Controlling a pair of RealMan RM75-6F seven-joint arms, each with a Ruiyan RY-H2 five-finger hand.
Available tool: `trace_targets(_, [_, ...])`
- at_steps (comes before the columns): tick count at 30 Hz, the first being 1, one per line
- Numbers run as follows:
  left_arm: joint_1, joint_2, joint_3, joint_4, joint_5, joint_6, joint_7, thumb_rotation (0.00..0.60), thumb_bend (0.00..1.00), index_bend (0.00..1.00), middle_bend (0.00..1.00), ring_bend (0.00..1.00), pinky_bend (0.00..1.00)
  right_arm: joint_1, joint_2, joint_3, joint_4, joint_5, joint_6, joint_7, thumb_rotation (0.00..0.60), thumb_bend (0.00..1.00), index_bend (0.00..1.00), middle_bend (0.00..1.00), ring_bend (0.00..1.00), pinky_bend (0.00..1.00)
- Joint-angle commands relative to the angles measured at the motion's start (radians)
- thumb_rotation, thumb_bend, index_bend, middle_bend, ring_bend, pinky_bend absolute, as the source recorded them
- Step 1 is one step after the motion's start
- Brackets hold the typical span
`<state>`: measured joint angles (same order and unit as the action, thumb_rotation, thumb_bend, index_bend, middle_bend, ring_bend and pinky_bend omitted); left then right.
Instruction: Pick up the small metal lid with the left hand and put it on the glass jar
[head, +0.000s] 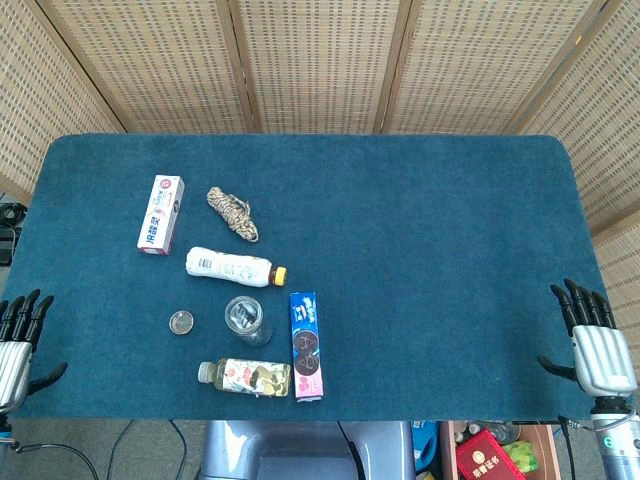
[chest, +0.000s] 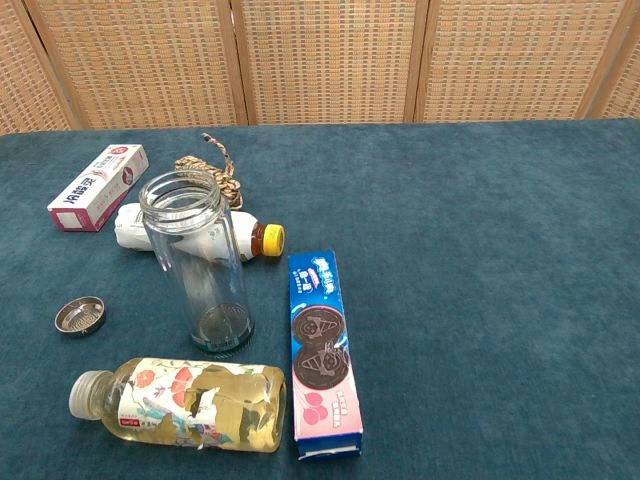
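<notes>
the robot's left hand (head: 18, 335), dark-fingered with a silver back, hangs at the near left edge of the blue carpeted table (head: 430, 260), fingers spread and holding nothing. its right hand (head: 592, 335) hangs at the near right edge in the same way, fingers apart and empty. neither hand shows in the chest view.

the landmark is the clear, open-topped glass jar (chest: 198, 262), standing upright in the left half of the table. the small round metal lid (chest: 79, 315) lies flat just to the left of the jar, apart from it, on the side nearer the left hand. it appears to rest hollow side up, though that is hard to be sure of.

behind the jar lies a white plastic bottle with a yellow cap (chest: 228, 232), on its side. further behind are a coil of tan braided rope (chest: 212, 165) and, to the left of that, a white and pink toothpaste box (chest: 98, 187). in front of the jar lies a pale yellow drink bottle with a flowered label (chest: 185, 404). just right of the jar is a long blue biscuit box (chest: 322, 352).

the lid looks light, stiff and smooth, so it may slide on the carpet or slip from the fingers. a pinch across its rim, thumb against finger, seems the surest hold. the jar is breakable and tall, and could tip if knocked.
</notes>
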<state>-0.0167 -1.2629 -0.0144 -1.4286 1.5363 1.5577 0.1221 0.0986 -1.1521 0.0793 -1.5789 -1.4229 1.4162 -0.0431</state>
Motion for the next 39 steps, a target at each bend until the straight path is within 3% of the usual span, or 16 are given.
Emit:
trace_targets(1, [-0.002, -0.001, 0.000, 0.002, -0.001, -0.004, 0.002, 0.600, 0.18, 0.00, 0.00, 0.00, 0.00, 0.001, 0.000, -0.001, 0.000, 0.001, -0.002, -0.001, 0.600, 0.02, 0.00, 0.00, 0.00, 0.00])
trace_targets(27, [-0.012, 0.000, 0.009, -0.005, 0.017, -0.014, -0.020, 0.600, 0.18, 0.00, 0.00, 0.00, 0.00, 0.004, 0.002, -0.010, -0.013, -0.010, -0.012, -0.014, 0.600, 0.02, 0.00, 0.00, 0.00, 0.00])
trace_targets(39, [-0.079, 0.070, 0.009, -0.050, 0.091, -0.053, -0.142, 0.600, 0.18, 0.00, 0.00, 0.00, 0.00, 0.005, 0.001, -0.014, -0.016, -0.012, -0.017, -0.021, 0.600, 0.02, 0.00, 0.00, 0.00, 0.00])
